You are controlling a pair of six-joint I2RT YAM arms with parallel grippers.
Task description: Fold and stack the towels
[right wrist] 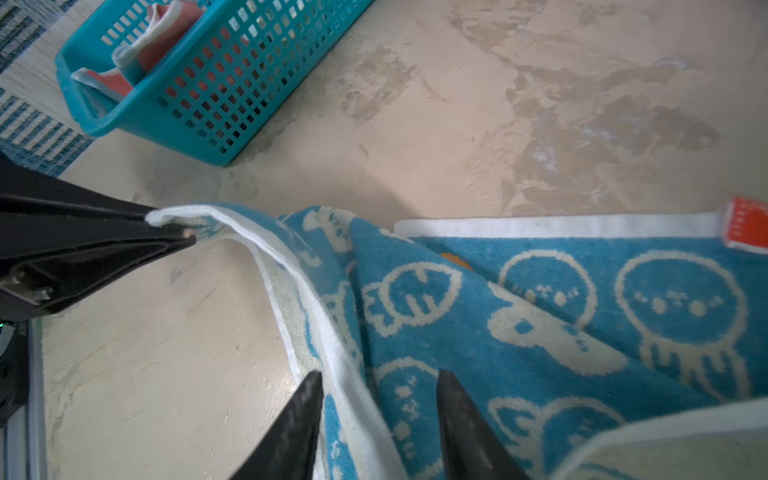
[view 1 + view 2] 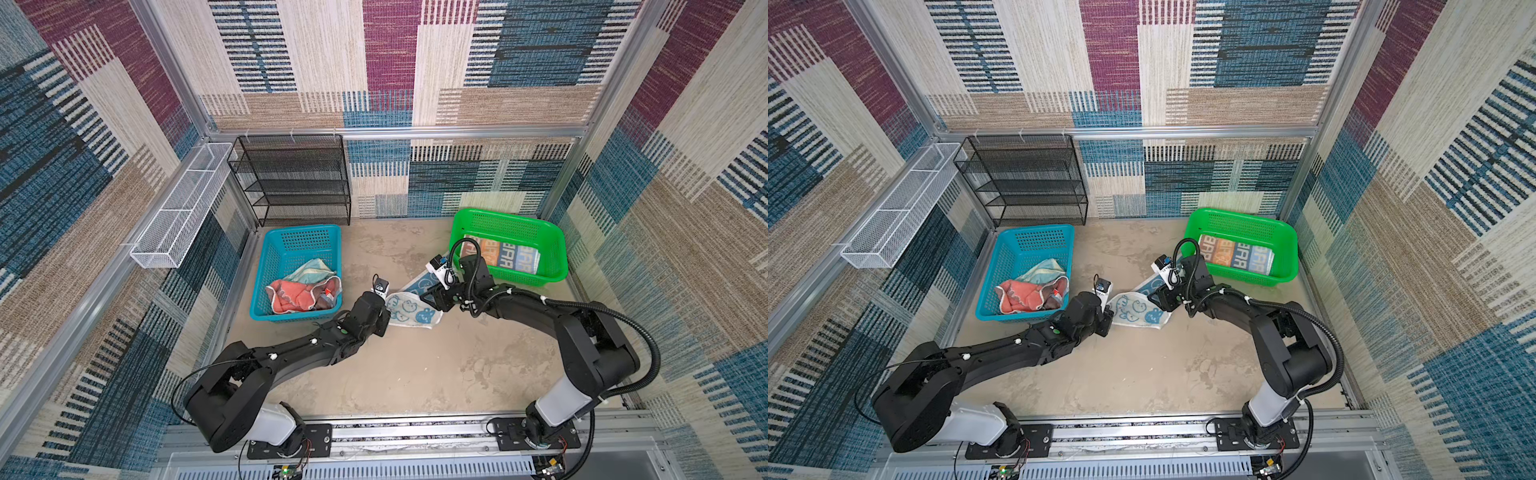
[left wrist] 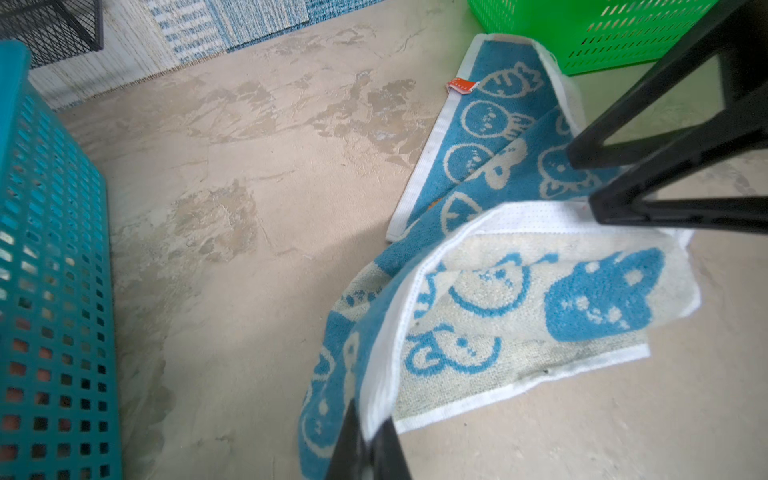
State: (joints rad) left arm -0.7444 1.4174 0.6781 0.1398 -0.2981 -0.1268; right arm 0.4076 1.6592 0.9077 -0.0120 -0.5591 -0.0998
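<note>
Mottled beige tabletop [image 2: 407, 374] fills the lower middle of both top views, walled round with patchwork carpet. Just below centre frame my two grippers meet at one towel. My left gripper [image 3: 370, 440] is clamped tight on the white hem of the rabbit towel [image 2: 409, 311], holding that corner up off the surface. My right gripper [image 1: 378, 378] has its jaws standing apart, one on each side of the hem, gripping nothing.

The rabbit towel's long axis runs on a diagonal from centre frame up and to the right. Its far corner lies just beside the near corner of the green basket [image 2: 509, 226]. It is blue terry with cream rabbit faces, white-hemmed, with an orange tag [image 3: 461, 85] on one edge. The near half is turned over, showing a cream reverse with blue faces, and the cloth is creased rather than flat.

I count four towels. The lettered towel [image 2: 505, 255] lies folded in the green basket at right, its orange and blue panels side by side. At left the blue basket [image 2: 305, 239] holds two in a heap: a coral towel [image 2: 291, 297] and a pale towel [image 2: 311, 270] behind it. The two baskets sit well apart. Farther up, one black mesh rack [image 2: 295, 178] and one white wire tray [image 2: 187, 199] sit against the walls at upper left.
</note>
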